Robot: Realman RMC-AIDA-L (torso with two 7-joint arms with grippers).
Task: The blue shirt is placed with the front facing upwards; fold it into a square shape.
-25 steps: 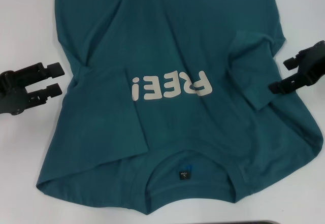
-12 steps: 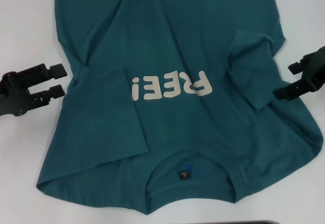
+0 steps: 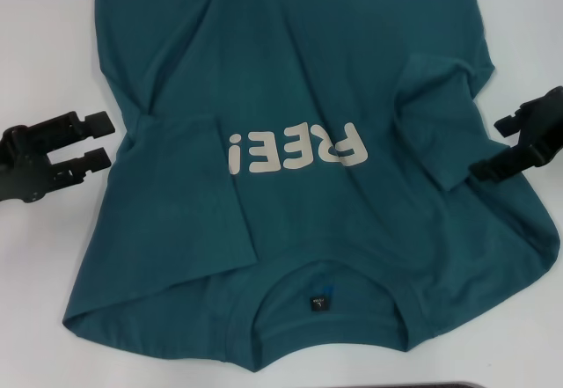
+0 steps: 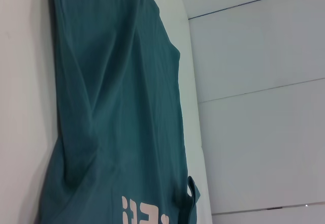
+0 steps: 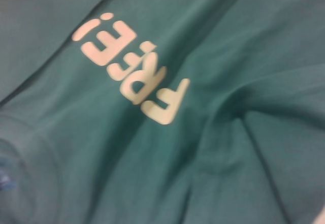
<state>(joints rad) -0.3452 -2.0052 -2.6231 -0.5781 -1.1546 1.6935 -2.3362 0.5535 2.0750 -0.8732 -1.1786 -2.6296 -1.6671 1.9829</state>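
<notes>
Blue shirt (image 3: pixel 299 80) hem cut off, left claw (image 3: pixel 98 139) wide, right claw (image 3: pixel 493 147) wide

a white table (image 3: pixel 44 45) (brightly lit) before a pale panelled wall (image 4: pixel 259 92).

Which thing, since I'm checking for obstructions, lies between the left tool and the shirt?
Nothing: in the head view only bare white table separates the open left tool from the shirt.

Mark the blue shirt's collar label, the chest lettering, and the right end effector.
collar label (image 3: pixel 318 303), head view, middle of the black tag.
chest lettering (image 3: pixel 295 150), head view, middle of the pale letters.
right end effector (image 3: pixel 498 147), head view, midway between its open fingertips.
</notes>
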